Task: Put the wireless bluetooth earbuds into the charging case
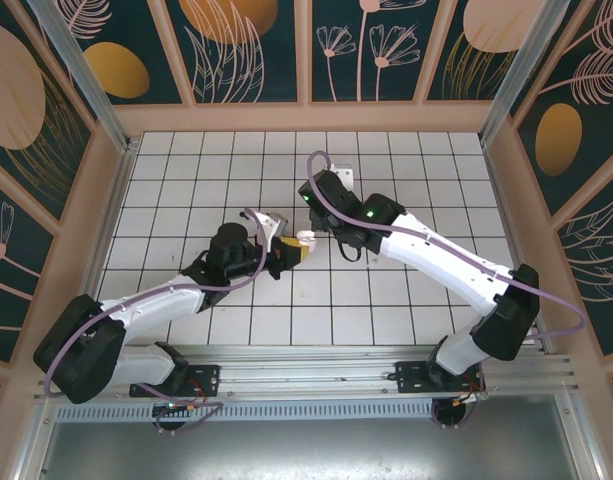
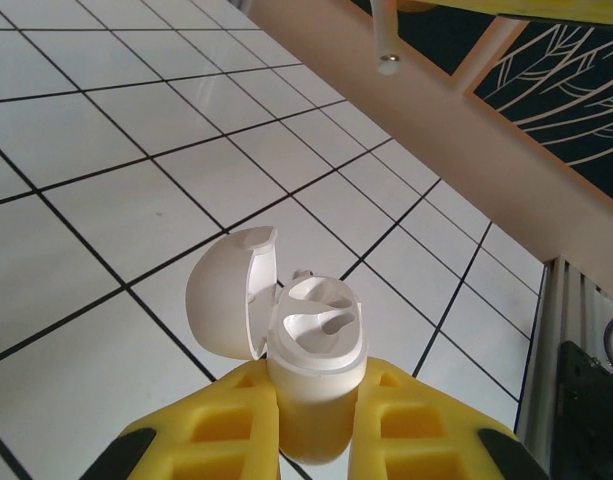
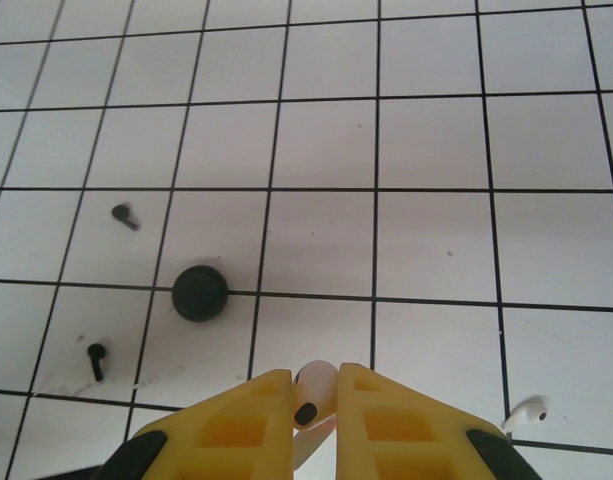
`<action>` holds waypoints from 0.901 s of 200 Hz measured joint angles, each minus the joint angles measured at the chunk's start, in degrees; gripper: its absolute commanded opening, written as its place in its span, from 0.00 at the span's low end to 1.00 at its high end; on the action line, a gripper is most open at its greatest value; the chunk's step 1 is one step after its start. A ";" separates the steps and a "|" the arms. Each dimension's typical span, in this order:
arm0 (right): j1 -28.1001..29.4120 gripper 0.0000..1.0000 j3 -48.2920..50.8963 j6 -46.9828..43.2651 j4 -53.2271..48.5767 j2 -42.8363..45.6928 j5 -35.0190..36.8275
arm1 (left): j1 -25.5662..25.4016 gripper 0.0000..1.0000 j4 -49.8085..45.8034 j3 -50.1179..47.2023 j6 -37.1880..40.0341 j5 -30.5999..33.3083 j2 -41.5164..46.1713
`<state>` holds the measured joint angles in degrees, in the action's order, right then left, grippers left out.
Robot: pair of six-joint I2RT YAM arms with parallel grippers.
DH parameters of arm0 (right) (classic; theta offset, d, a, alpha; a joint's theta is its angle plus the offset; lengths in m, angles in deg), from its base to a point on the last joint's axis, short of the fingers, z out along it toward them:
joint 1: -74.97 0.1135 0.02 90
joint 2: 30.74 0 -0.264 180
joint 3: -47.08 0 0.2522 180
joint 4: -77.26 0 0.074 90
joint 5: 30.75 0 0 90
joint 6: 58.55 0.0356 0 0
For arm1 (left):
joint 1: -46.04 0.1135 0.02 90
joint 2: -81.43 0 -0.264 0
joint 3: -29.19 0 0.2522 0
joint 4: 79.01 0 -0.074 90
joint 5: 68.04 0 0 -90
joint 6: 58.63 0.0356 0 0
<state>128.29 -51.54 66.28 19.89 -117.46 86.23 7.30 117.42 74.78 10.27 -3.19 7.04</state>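
Left claw: bottom centre of left wrist view, clamped on white charging case, lid swung open to the left.
Right claw: bottom centre of right wrist view, pinching a white earbud.
Second white earbud: lower right, lying on tiled table.
Black earbud: lower left.
Another black earbud: left, further up.
Black disc: between them.

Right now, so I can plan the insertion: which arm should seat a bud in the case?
Right: the right pincer is shut on a white bud; the left pincer is shut on the open case, so it is occupied.
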 measured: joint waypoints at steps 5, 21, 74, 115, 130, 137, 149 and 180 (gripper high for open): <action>0.26 0.14 0.00 0.00 0.00 0.11 0.00 | 0.00 0.00 0.68 0.00 -0.02 -0.20 -0.31; 0.94 0.14 0.11 0.00 0.04 0.11 -0.26 | 0.00 0.00 2.12 0.22 -0.04 -0.61 -1.29; 1.88 0.14 1.31 -0.02 0.00 0.09 -1.75 | 0.00 0.00 5.01 1.73 -0.26 -1.88 -2.51; 1.88 0.14 1.46 -0.04 0.07 0.09 -2.75 | 0.00 0.00 6.58 1.73 -0.46 -2.45 -2.51; 1.92 0.14 1.73 -0.07 0.13 0.09 -2.89 | 0.00 0.00 6.91 1.73 -0.70 -2.93 -2.51; 1.97 0.14 1.88 -0.09 0.13 0.09 -2.99 | 0.00 0.00 6.97 1.73 -0.85 -2.97 -2.51; 2.10 0.14 2.05 -0.39 0.17 0.09 -3.04 | 0.00 0.00 7.13 1.73 -1.11 -2.99 -2.51; 2.51 0.14 2.12 -1.36 0.39 0.09 -3.02 | 0.00 0.00 7.23 1.73 -1.51 -3.19 -2.51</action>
<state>130.80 -49.42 64.93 20.28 -117.37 83.21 7.30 124.65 76.51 8.76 -6.38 4.52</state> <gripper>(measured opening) 0.145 0.134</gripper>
